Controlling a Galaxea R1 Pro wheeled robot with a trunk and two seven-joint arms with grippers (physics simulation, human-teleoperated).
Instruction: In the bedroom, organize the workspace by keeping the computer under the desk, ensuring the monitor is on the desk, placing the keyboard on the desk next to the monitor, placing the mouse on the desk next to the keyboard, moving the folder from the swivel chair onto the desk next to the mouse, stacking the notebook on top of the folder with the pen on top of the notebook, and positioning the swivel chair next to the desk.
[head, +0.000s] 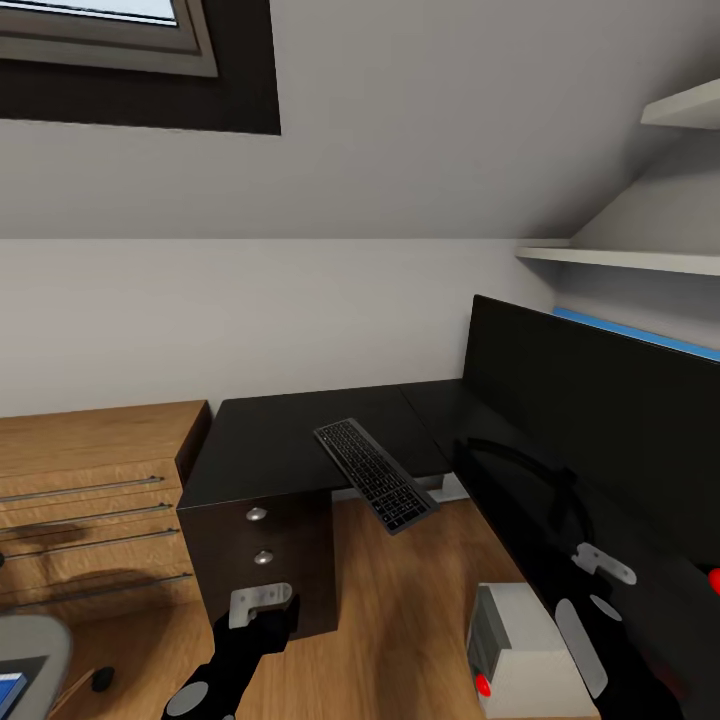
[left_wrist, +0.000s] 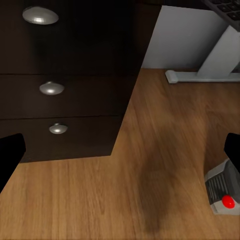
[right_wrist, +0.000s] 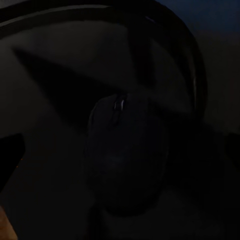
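Found the mouse (right_wrist: 125, 155) at the centre of the right wrist frame, flat on a very dark surface below a black curved bar; too dim there to tell what the bar belonged to. Judged the right gripper (head: 603, 563), at the lower right of the head frame before the monitor (head: 600, 420), to be spread wide and holding nothing, with the mouse lined up between its fingers (right_wrist: 10, 155). Placed the keyboard (head: 375, 475) at mid-frame in the head view, skewed and overhanging the front edge of the desk (head: 270, 440). Showed the left gripper (head: 262, 600) at the lower centre, likewise wide and empty, near the knobbed drawer unit (left_wrist: 50, 88). Noted the computer (head: 520, 650) on the floor at the lower right, the low wood cabinet (head: 90, 500) at the left edge, and the swivel chair (head: 30, 650) with the folder (head: 10, 690) at the lower left corner. Advised for the grasp: descend straight, close across the narrow sides of the mouse, avoid the curved bar, then lift clear before carrying toward the keyboard.
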